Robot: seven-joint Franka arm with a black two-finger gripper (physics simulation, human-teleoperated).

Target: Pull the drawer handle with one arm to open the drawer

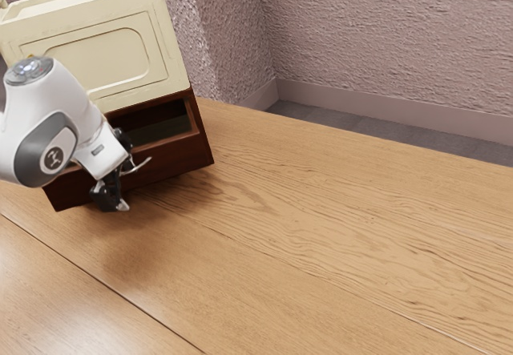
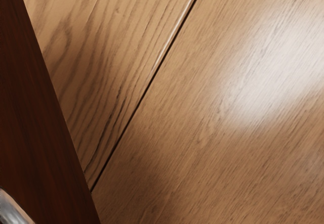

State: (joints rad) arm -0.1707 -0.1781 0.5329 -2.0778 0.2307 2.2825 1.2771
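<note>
Indoors; wooden table point(image 1: 321, 219), rough pinkish wall point(image 1: 385, 42)

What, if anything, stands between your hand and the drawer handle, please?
Nothing visible stands in between: in the exterior view, my hand is right beside the slim, curved metal piece that looks like the handle, at the dark drawer front. The hand and arm cover part of that front, though.

One each: drawer point(image 1: 175, 155), handle point(image 1: 143, 164), arm point(image 1: 72, 102), table point(image 1: 321, 227)
</note>
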